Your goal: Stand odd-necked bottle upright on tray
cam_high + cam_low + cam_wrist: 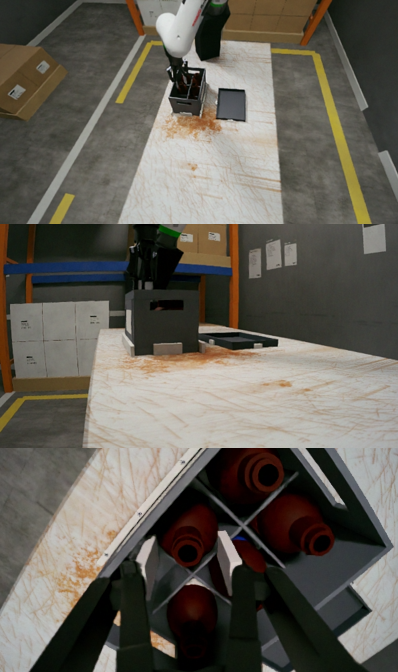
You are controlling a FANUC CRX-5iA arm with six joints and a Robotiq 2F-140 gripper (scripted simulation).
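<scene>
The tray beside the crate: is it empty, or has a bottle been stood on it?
Empty. The top view shows the tray's bare dark floor inside its rim.
</scene>
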